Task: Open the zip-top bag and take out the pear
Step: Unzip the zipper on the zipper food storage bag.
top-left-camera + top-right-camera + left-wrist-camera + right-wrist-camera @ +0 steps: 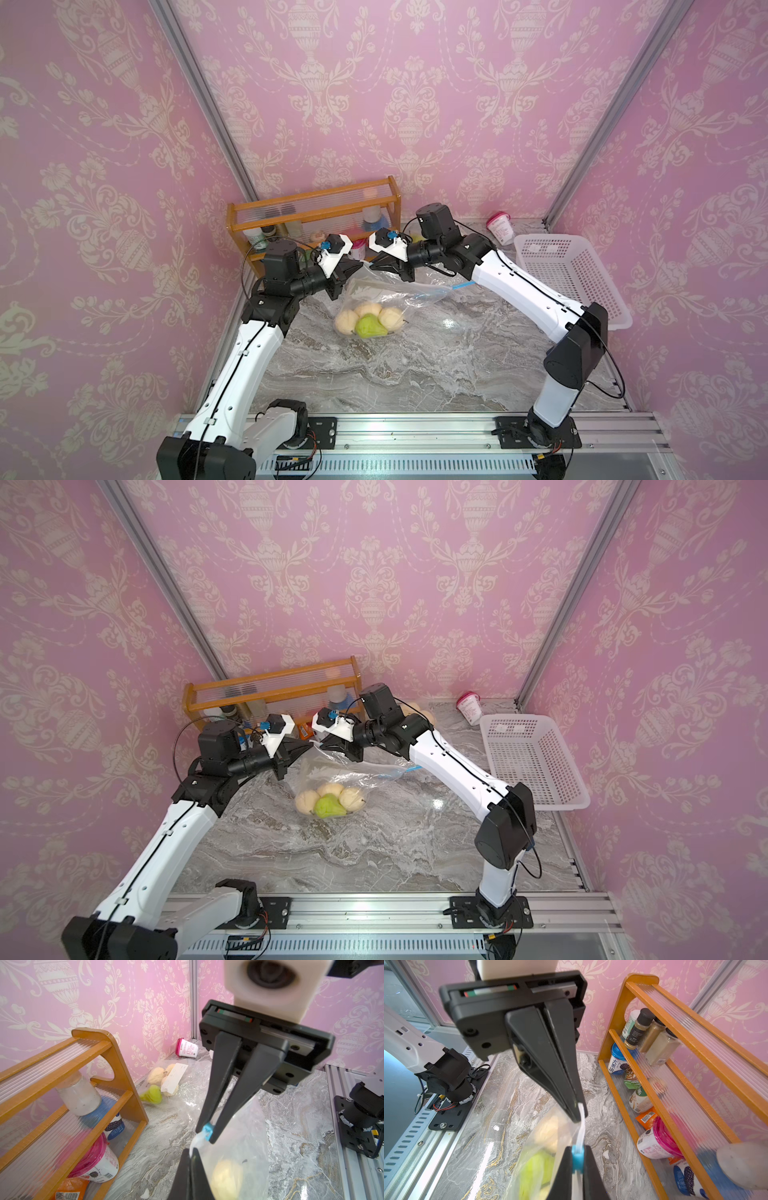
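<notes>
Arms reach inward: left gripper [359,266] pinches the zip-top bag [399,293] by its rim, right gripper [373,264] clamps its slider [577,1159].

Two bags [239,1126], two green pears [368,326], one basket [524,246].

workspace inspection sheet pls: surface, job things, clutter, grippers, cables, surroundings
surface: grey marble tabletop, glossy, with glare spots.
job's things: zip-top bag held up by its top edge, its bottom on the table; green pear inside it with three pale fruits; blue slider on the zip.
clutter: wooden rack of jars and cups; white basket; pink-lidded cup on its side; second bag of fruit by the back wall.
grippers: left gripper shut on the bag's top strip; right gripper shut on the slider.
cables: black cables loop beside both arms, apart from the bag.
surroundings: pink patterned walls; aluminium frame.
</notes>
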